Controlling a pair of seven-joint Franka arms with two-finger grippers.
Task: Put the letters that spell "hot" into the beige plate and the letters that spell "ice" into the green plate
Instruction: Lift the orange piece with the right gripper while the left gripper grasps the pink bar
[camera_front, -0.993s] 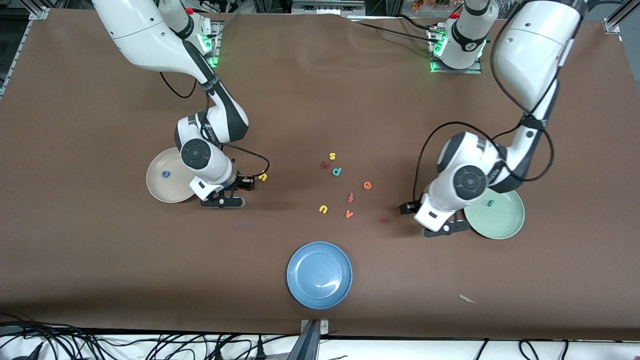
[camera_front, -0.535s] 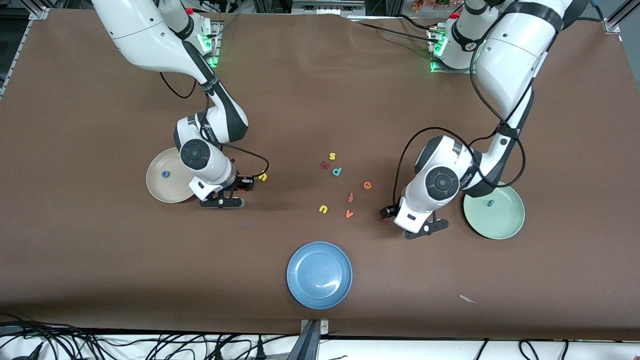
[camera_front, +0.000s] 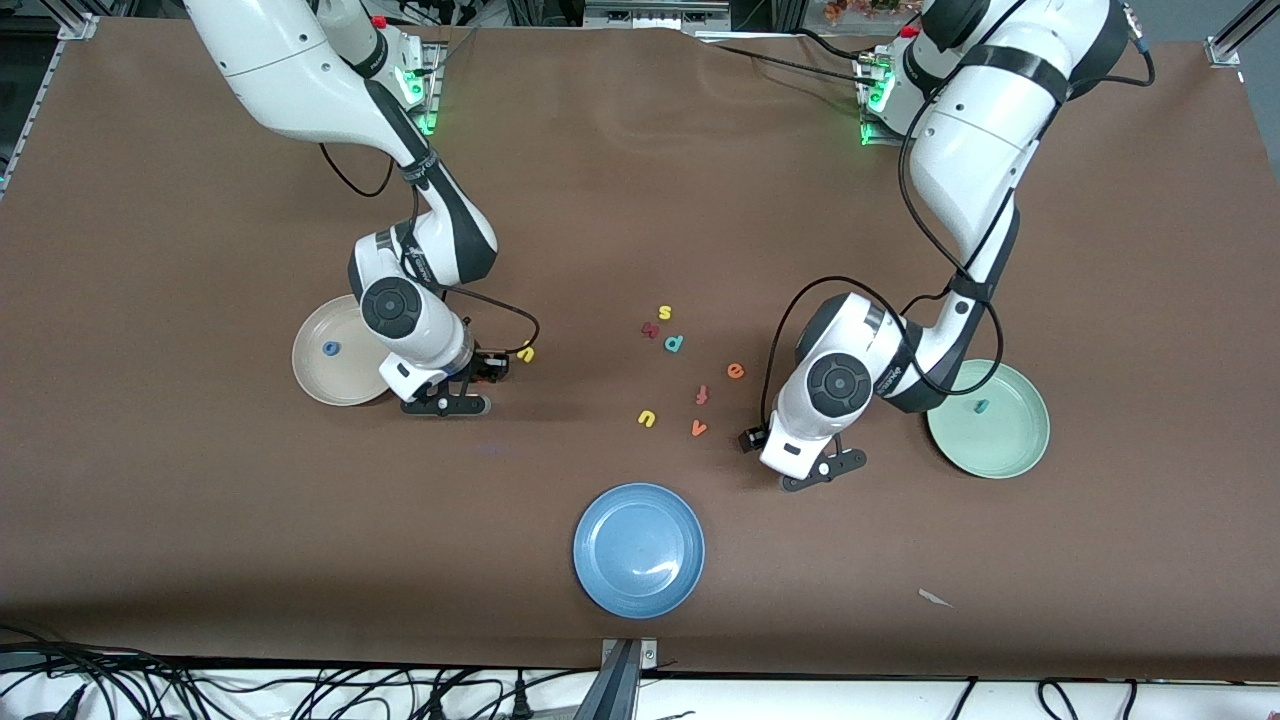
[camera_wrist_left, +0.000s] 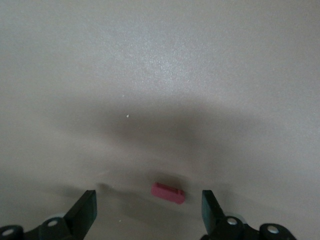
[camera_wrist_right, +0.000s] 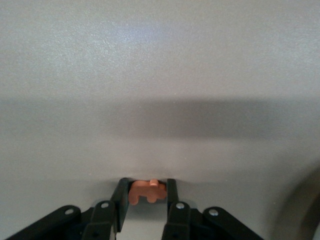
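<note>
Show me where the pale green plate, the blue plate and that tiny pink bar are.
green plate (camera_front: 1010, 450), front view, bare inside near the rim.
blue plate (camera_front: 638, 548), front view, middle of its bowl.
pink bar (camera_wrist_left: 168, 193), left wrist view, middle of its top face.

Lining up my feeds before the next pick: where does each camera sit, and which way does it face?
Front view: high across the table, facing the robots; shows both whole arms, the beige plate and the green plate.
Left wrist view: on the left arm's wrist, looking down at the table; the open left hand frames the dark red i.
Right wrist view: on the right arm's wrist, looking down; the right hand is shut on the orange t.
Shared: all three views show the table.
</note>
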